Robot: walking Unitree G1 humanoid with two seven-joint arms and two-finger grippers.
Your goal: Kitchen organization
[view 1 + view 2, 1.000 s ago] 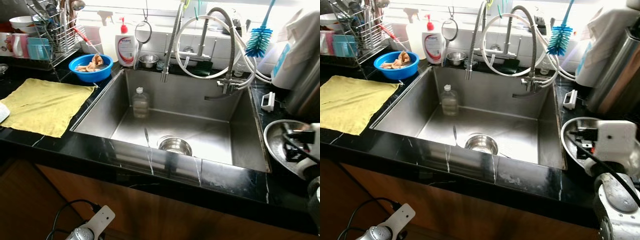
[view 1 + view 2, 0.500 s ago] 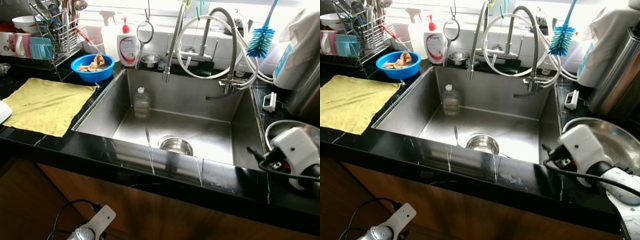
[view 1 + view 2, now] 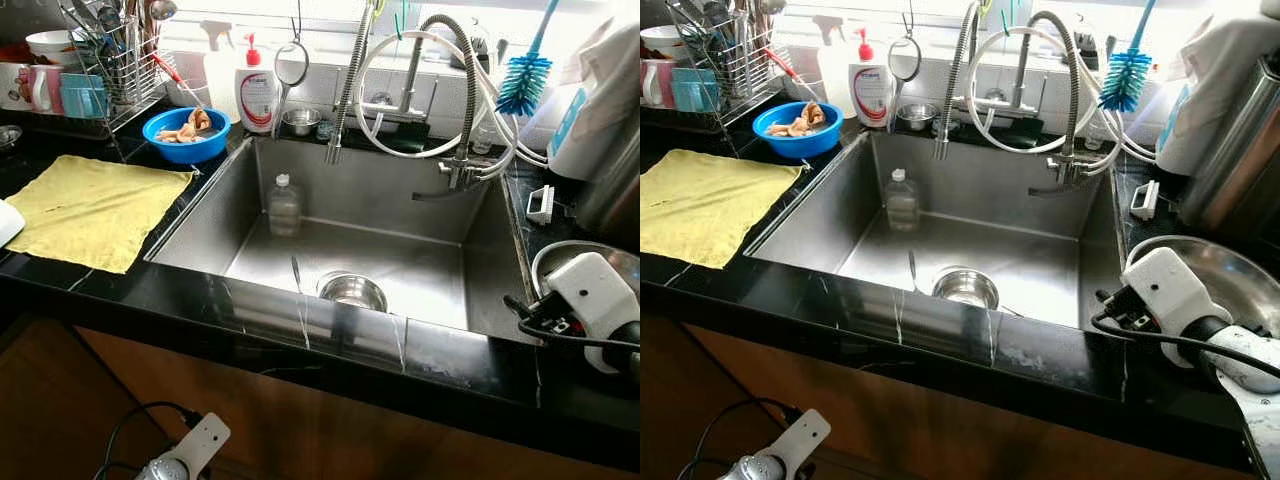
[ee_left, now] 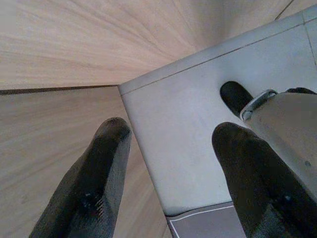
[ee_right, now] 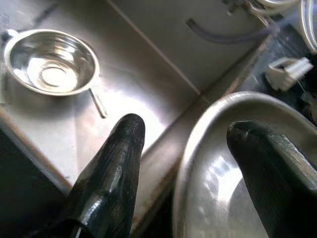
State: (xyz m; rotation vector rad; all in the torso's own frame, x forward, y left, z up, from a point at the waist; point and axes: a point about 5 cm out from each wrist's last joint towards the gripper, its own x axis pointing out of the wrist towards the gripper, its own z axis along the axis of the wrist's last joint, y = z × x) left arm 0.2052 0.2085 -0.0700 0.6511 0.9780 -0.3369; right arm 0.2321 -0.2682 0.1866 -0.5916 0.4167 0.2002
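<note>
A wide, shiny stainless steel bowl [image 5: 233, 163] sits on the black counter [image 3: 250, 300] just right of the steel sink [image 3: 440, 280]. The right gripper [image 5: 185, 148] hovers at its near rim, fingers spread and empty, one either side of the rim. The left gripper [image 4: 171, 148] hangs low, also spread.

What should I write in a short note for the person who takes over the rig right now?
Right hand: open, empty, over the rim of the steel bowl on the counter right of the sink.
Left hand: open, idle, low by the cabinet.
In the sink: a small bowl near the front wall, a bottle standing at the back left.
On the left counter: yellow cloth and blue bowl with scraps.
Done: nothing is held yet.
Left: grasp the steel bowl, probably, then tidy the rest.
</note>
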